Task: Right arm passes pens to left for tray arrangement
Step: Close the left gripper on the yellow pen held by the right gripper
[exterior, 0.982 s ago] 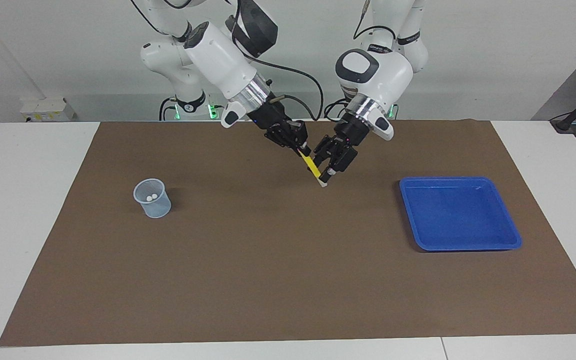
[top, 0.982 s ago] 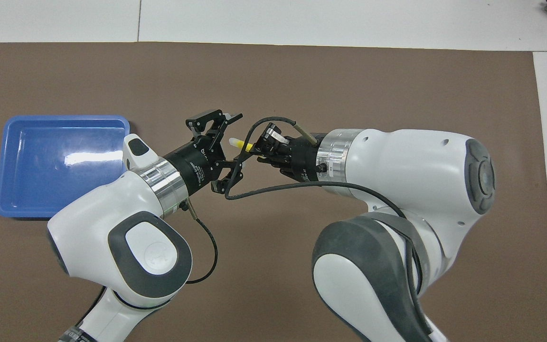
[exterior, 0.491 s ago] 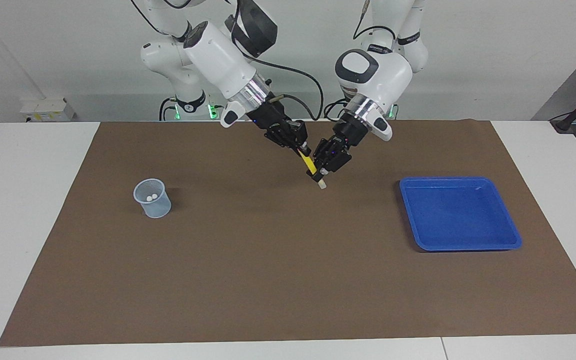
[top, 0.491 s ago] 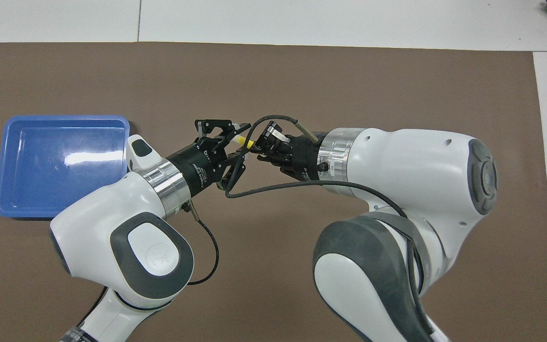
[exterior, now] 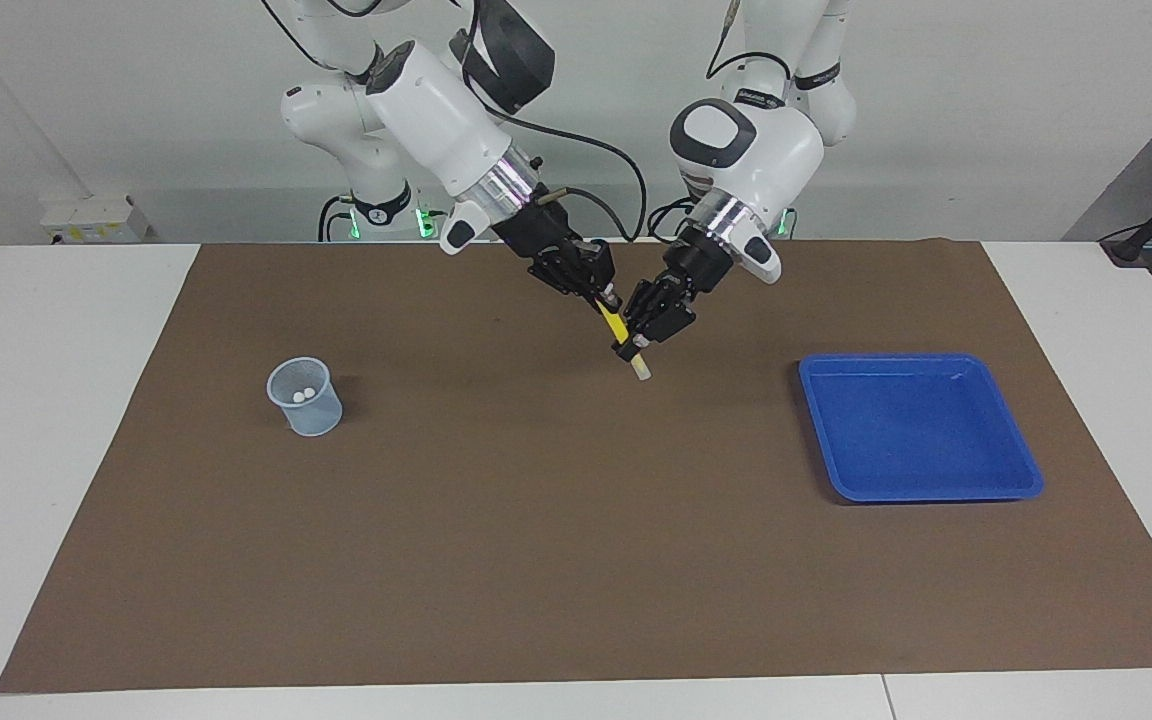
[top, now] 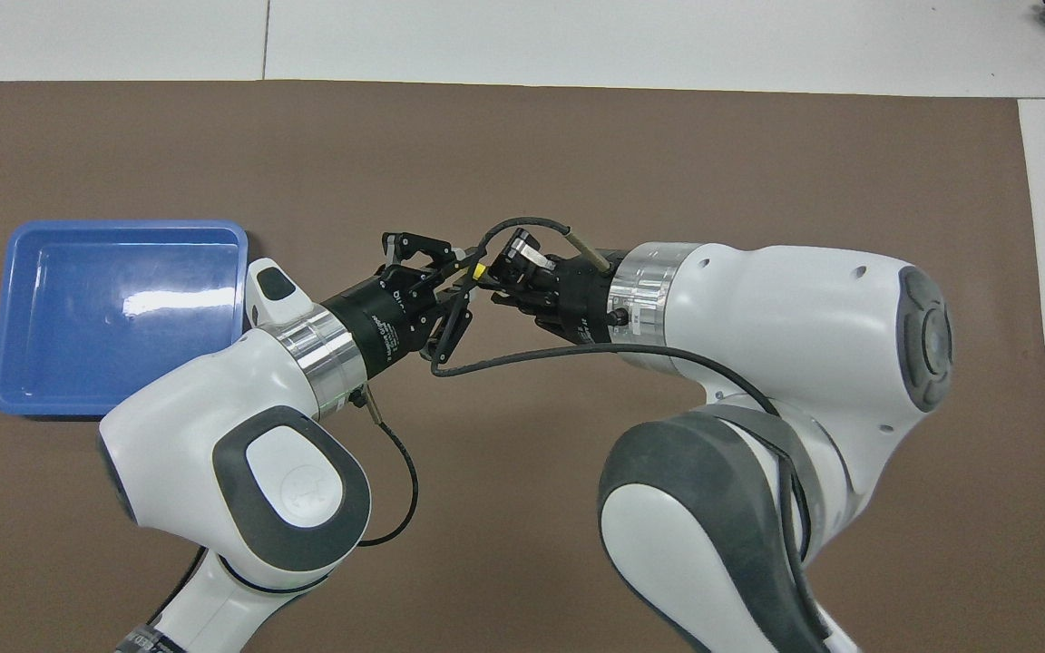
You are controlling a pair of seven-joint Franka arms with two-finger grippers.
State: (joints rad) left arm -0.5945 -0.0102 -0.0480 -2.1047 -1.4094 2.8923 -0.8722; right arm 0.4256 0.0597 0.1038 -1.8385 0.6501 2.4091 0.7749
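Yellow pen mid-air between both grippers, over the bench's middle toward the robots' edge.

The right gripper [exterior: 604, 296] has its fingers clamped on the yellow pen's [exterior: 617, 327] upper end; the long axis slants down, pale tip lowest. The left gripper [exterior: 639, 340] sits at the lower part, its fingers drawn in around the shaft, apparently gripping. The blue tray [exterior: 1021, 455] lies empty toward the left arm's end of the bench.
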